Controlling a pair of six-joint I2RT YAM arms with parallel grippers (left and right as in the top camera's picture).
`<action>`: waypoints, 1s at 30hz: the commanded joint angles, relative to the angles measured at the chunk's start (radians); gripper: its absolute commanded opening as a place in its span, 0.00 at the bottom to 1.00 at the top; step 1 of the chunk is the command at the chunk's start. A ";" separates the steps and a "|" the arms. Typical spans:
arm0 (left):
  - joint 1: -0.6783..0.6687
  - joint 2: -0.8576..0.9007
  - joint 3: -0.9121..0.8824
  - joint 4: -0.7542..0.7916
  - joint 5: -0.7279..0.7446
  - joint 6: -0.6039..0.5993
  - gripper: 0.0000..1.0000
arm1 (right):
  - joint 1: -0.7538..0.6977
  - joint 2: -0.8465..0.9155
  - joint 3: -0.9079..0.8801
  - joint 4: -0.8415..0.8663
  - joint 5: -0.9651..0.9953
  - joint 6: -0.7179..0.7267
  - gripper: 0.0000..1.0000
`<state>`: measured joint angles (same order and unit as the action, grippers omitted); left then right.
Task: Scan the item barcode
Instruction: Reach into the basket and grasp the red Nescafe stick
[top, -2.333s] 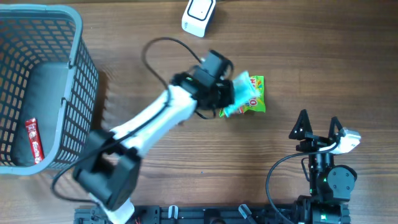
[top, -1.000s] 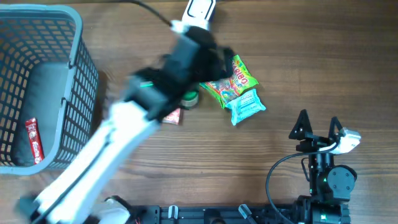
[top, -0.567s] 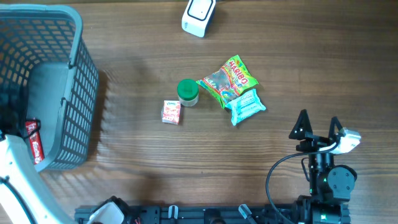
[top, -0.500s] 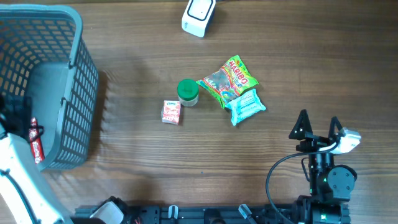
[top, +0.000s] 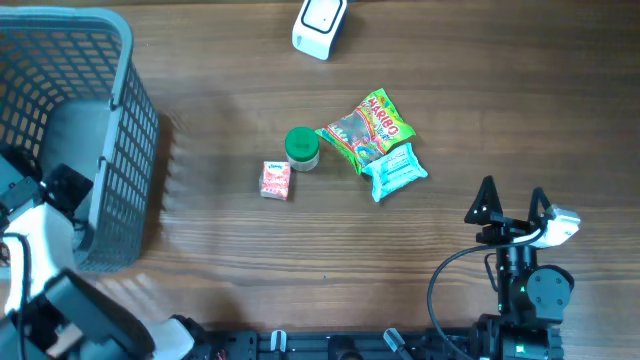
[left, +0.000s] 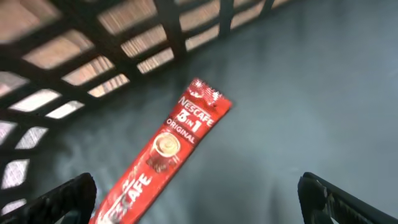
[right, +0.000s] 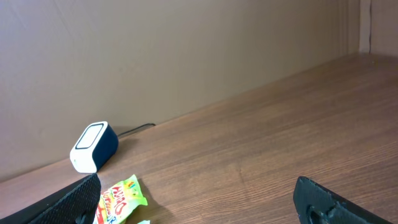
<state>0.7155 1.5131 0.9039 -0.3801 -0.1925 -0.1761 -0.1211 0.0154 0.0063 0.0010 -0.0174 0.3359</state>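
A red Nescafe stick sachet (left: 165, 152) lies flat on the grey floor of the basket (left: 323, 93). My left gripper (left: 199, 205) hovers open just above it, one finger on either side, nothing held. In the overhead view my left arm (top: 35, 215) reaches into the basket (top: 125, 120) and covers the sachet. The white barcode scanner (top: 320, 22) sits at the table's far edge, also the scanner (right: 93, 146) in the right wrist view. My right gripper (top: 512, 205) rests open and empty at the near right.
On the table's middle lie a Haribo bag (top: 368, 128), a light blue packet (top: 398, 172), a green-lidded jar (top: 301, 147) and a small red box (top: 275, 181). The basket's mesh wall (left: 124, 37) rises close behind the sachet.
My left arm left the blue packet beside the Haribo bag, swung left off the table's middle and dropped into the basket over the sachet. The right arm has not moved.
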 joint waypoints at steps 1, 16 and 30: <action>0.007 0.100 -0.005 0.043 -0.068 0.069 1.00 | -0.001 -0.008 -0.001 0.005 0.010 -0.011 1.00; 0.008 0.319 -0.008 -0.069 0.237 0.082 0.38 | -0.001 -0.006 -0.001 0.005 0.010 -0.011 1.00; 0.006 0.100 0.613 -0.396 0.312 -0.118 0.04 | -0.001 -0.006 -0.001 0.005 0.010 -0.010 1.00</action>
<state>0.7216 1.7336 1.2804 -0.7349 0.0639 -0.2279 -0.1211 0.0154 0.0063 0.0006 -0.0174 0.3359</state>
